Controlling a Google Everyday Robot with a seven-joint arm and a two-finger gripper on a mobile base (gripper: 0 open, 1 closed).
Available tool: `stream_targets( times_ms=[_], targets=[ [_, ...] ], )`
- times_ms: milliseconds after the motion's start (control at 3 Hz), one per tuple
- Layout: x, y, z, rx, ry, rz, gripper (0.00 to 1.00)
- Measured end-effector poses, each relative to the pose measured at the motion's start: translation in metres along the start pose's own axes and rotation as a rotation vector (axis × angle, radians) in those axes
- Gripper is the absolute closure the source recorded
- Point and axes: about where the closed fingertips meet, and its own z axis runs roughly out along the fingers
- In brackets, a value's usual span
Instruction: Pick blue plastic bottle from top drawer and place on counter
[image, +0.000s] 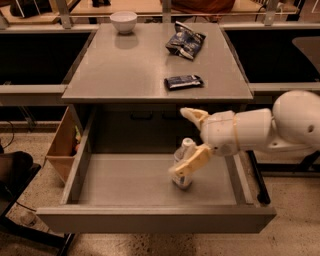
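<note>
The small clear plastic bottle with the white screw cap (187, 148) stood upright in the wide grey metal top drawer (125, 182), right of centre. The cream two-finger gripper (178, 142) hung over it from the right edge, fingers spread wide, the lower one crossing the bottle's body. On the smooth, faintly glossy grey counter (125, 65) lay a flat dark packet (183, 81) near the front edge, a crinkled dark bag (185, 42) behind it and a round white bowl (123, 21) towards the back-left corner. A tan wooden box (62, 145) sat beside the drawer's left wall.
</note>
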Motion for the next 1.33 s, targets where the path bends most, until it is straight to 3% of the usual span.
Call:
stream_targets(
  times_ms=[333, 667, 1000, 1333],
  targets=[
    [0.024, 0.001, 0.035, 0.067, -0.225, 0.082, 0.0],
    [0.021, -0.005, 0.044, 0.098, -0.285, 0.084, 0.0],
    [0.012, -0.006, 0.048, 0.089, -0.27, 0.083, 0.0],
    [-0.024, -0.02, 0.038, 0.097, -0.196, 0.079, 0.0]
  ],
)
